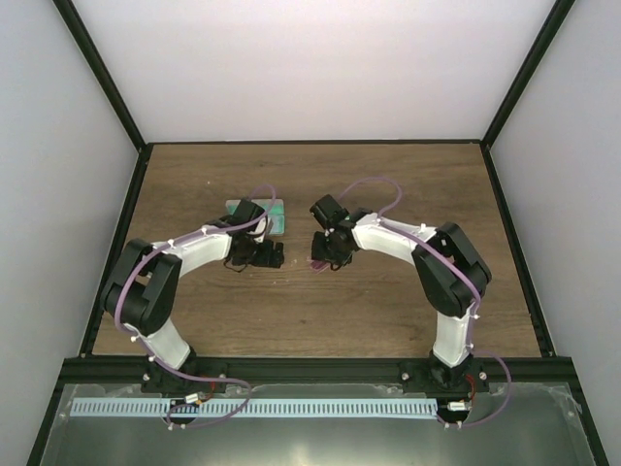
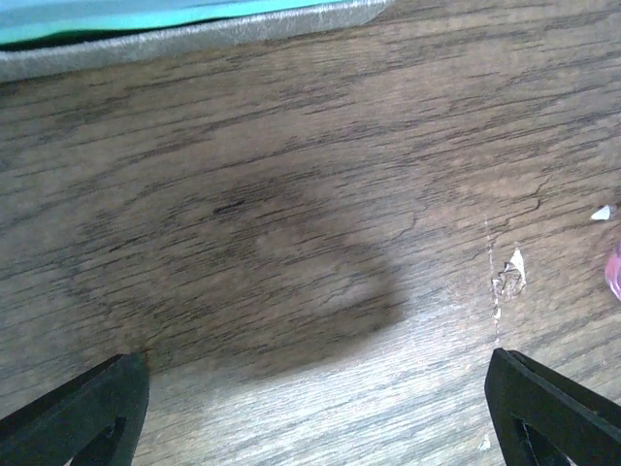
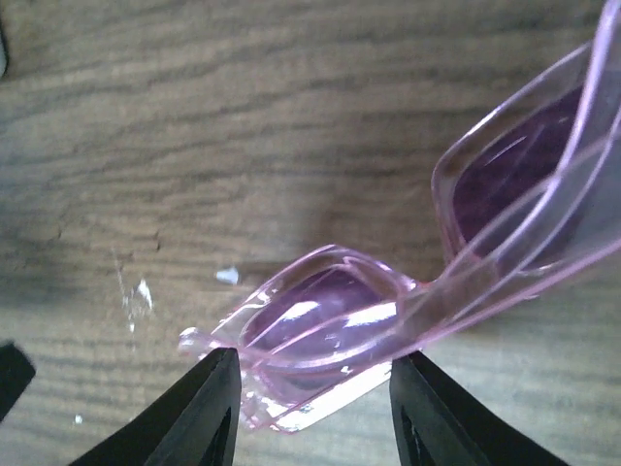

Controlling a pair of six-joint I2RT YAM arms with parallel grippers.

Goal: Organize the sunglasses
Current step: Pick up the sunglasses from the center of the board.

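Note:
The sunglasses [image 3: 320, 325] have a clear pink frame, purple-pink lenses and folded temples, and fill the right wrist view. My right gripper [image 3: 309, 367] is shut on one lens end, a finger touching each side, just above the wooden table. In the top view it [image 1: 325, 260] is near the table's middle, and the glasses are almost hidden under it. My left gripper [image 2: 315, 364] is open and empty over bare wood; in the top view it [image 1: 267, 257] is left of the right gripper. A pink sliver of the glasses [image 2: 613, 272] shows at the right edge of the left wrist view.
The grey case [image 1: 254, 212] with green lining lies open behind the left gripper; its rim [image 2: 194, 34] runs along the top of the left wrist view. The wood has small white chips [image 2: 509, 277]. Black frame rails and white walls bound the table.

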